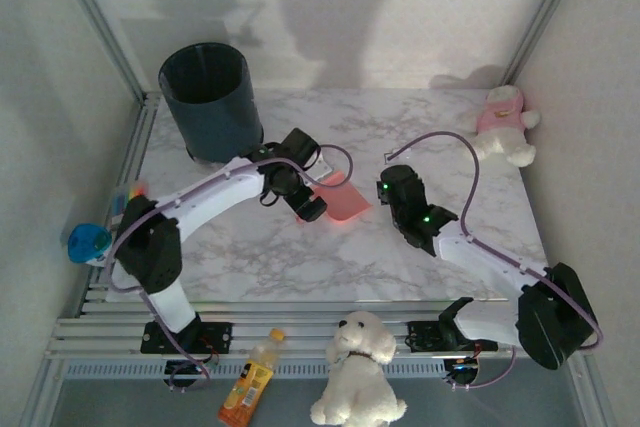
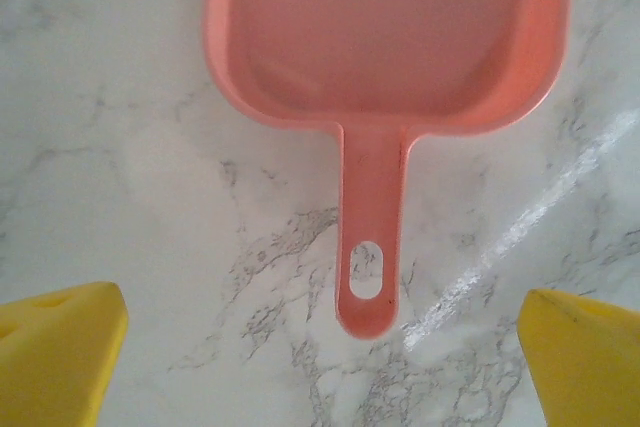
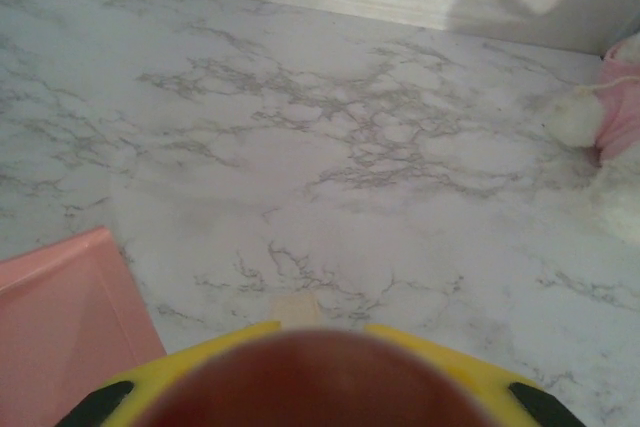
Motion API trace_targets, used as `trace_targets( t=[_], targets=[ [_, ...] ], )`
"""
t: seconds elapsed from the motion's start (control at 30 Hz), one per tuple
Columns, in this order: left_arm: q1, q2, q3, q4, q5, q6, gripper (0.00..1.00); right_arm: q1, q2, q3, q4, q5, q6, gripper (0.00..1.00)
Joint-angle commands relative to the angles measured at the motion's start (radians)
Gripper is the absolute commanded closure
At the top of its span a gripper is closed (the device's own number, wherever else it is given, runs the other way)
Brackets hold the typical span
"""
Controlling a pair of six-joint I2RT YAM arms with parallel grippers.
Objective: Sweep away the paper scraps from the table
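Off the near edge of the table [image 1: 300, 262], a white plush dog [image 1: 358, 367] and an orange juice bottle [image 1: 250, 382] are resting. Toward the table's middle, the left hand [image 1: 308, 207] is hovering released, fingers spread wide, over the handle of the pink dustpan [image 1: 345, 202], which is lying flat. Just right of it, the right hand [image 1: 390, 182] is sitting clenched, with a blurred reddish-brown shape [image 3: 320, 387] at its fingers. What looks like a small pale paper scrap [image 3: 295, 305] is lying just beyond. A dark bin [image 1: 212, 97] is standing at the far left corner, and a pink-clad plush [image 1: 505, 125] is sitting at the far right.

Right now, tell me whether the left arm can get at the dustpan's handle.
Probably yes. The left gripper hangs open just short of the pink dustpan handle, fingers wide either side, with bare table between.
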Motion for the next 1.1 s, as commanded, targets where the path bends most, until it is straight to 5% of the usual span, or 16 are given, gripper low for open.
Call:
trace_targets(
  t=[0.0,0.57,1.07],
  targets=[
    [0.008,-0.091,-0.052,0.071,-0.031,-0.061,0.01,-0.006,0.034,0.042,0.122,-0.027,-0.104,1.0],
    [0.183,-0.453,-0.322,0.347,-0.004,-0.237,0.0,0.029,0.185,0.01,0.398,-0.108,-0.308,1.0],
    [0.22,-0.551,-0.446,0.448,-0.084,-0.257,0.01,0.092,0.248,-0.049,0.493,-0.111,-0.374,1.0]
  ],
)
